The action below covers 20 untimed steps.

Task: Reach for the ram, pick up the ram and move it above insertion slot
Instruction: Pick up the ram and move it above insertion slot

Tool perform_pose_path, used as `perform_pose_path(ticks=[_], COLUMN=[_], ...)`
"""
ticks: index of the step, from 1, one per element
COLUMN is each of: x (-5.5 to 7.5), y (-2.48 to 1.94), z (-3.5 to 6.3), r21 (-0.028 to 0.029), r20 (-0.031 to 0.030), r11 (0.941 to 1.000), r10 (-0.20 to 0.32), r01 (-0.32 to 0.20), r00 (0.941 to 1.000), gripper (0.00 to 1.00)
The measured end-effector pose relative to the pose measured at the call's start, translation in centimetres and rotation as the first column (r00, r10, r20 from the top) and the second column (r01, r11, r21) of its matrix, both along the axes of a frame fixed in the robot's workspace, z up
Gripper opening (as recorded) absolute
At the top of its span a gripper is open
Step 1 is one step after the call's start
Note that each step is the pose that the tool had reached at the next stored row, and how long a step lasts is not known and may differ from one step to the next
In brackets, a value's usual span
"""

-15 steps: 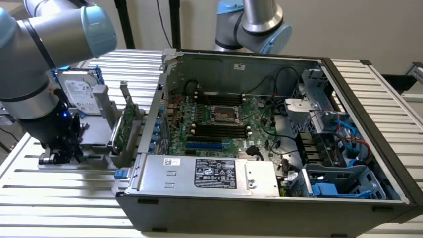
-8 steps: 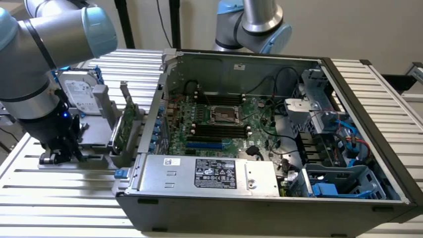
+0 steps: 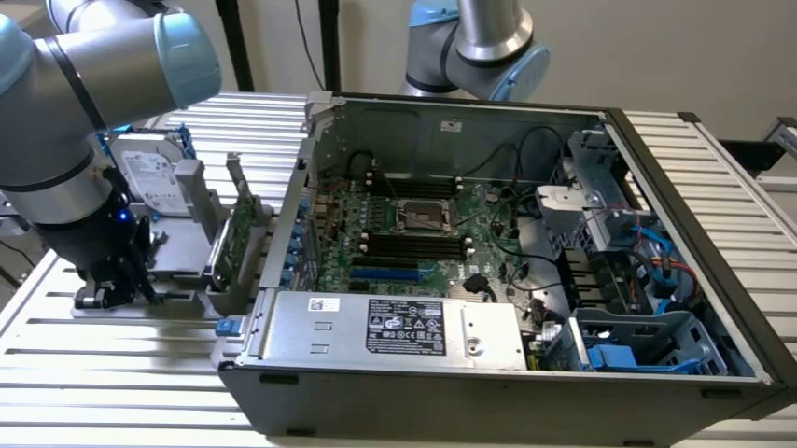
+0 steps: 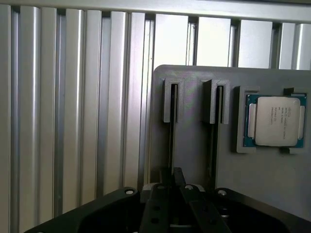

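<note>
Begin on the exterior view's left of the computer case [image 3: 498,401], where your arm [image 3: 75,121] reaches down over the gray holder plate [image 4: 262,184] lying just beside the case wall. A hard drive [image 3: 147,177] stands in that plate with a white label too small to read. A green card [image 3: 231,245] stands closer to the case. A processor [image 4: 275,121] sits in a square recess of the plate, and the print on its metal lid is too faint to read. The ram [image 4: 171,145] stands on edge in a slotted bracket of the plate, so you see it as a thin dark strip with its face turned away. The gripper [image 4: 172,190] is right over that strip, and its fingers are closed. Inside the case lies the motherboard [image 3: 412,233]. A silver power supply [image 3: 312,336] runs along the wall nearest the camera and carries a black-and-white label [image 3: 409,330] you cannot read. A gray cage [image 3: 636,345] with blue clips fills the case corner at the exterior view's right.
</note>
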<state>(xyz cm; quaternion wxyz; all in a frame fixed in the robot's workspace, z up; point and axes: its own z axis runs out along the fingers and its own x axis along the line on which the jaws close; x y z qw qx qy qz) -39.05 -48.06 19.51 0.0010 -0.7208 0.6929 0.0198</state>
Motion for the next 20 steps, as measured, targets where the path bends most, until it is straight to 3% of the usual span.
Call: perform_pose_path(ticks=[4,7,20], x=[0.0,0.0,0.4], y=[0.00,0.00,0.00], z=[0.40,1.26,7.11], r21=[0.0000,-0.0001,0.0000], r20=[0.0000,-0.0001,0.0000], r11=[1.0000,1.0000,1.0000], r10=[0.000,0.000,0.001], r01=[0.000,0.000,-0.001], r00=[1.0000,1.0000,1.0000], gripper=[0.14,0.14,0.14])
